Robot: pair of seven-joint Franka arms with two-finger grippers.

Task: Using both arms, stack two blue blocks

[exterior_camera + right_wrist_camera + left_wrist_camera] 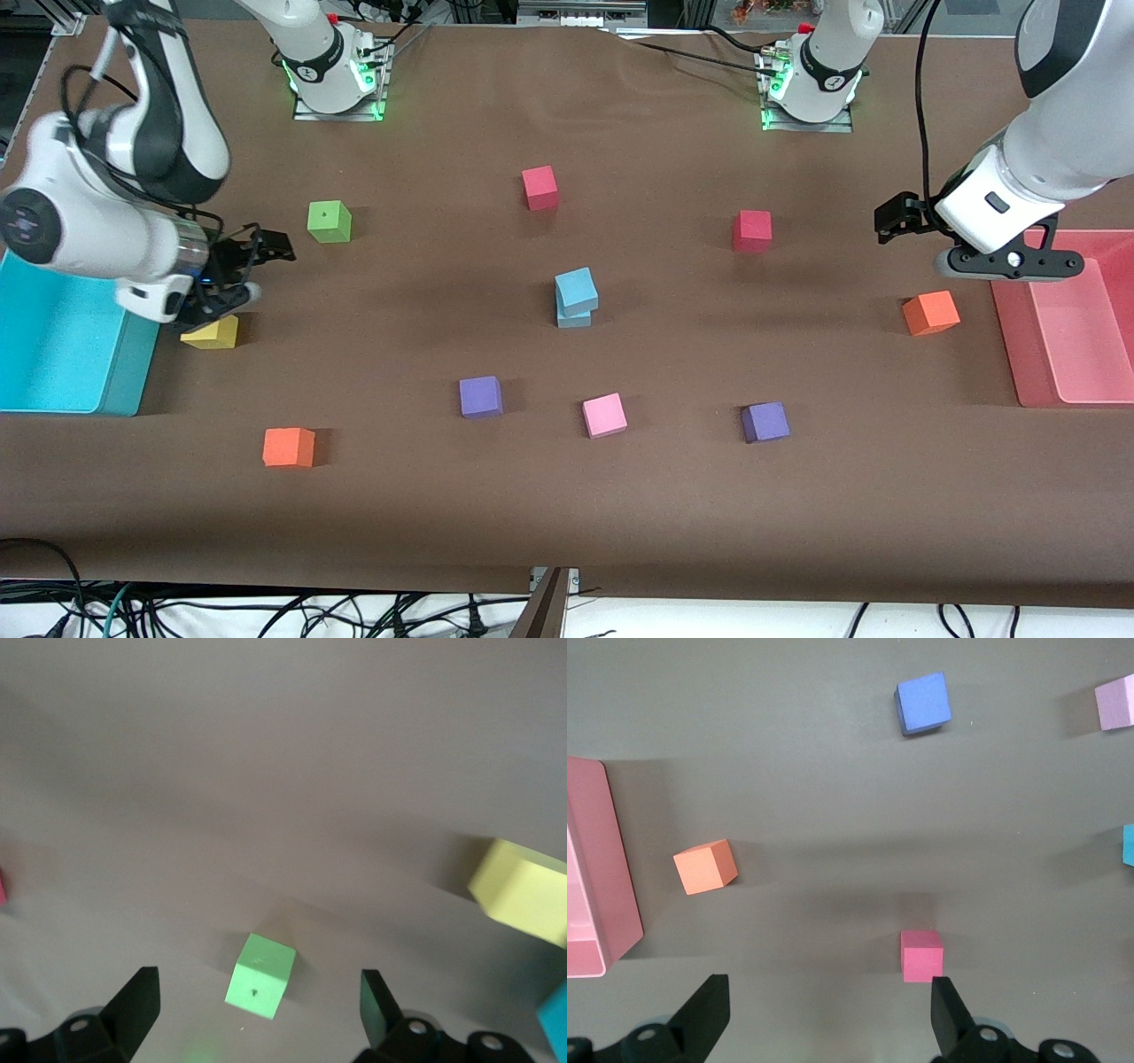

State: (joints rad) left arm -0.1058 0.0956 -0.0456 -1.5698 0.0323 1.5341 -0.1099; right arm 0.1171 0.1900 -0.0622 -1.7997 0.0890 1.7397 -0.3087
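The two blue blocks stand stacked mid-table: the upper one (576, 288) sits slightly turned on the lower one (574, 318). Only an edge of the stack (1129, 844) shows in the left wrist view. My left gripper (895, 217) is open and empty, up over the table near the pink bin, well apart from the stack. In its wrist view its jaws (828, 1010) stand wide apart. My right gripper (266, 244) is open and empty, hovering beside the cyan bin, between the green and yellow cubes. Its wrist view (257, 1010) shows the green cube below it.
A cyan bin (53, 354) stands at the right arm's end and a pink bin (1063, 319) at the left arm's end. Scattered cubes: green (329, 221), yellow (213, 332), two red (539, 187) (751, 229), two orange (930, 312) (288, 447), two purple (480, 396) (765, 422), pink (604, 415).
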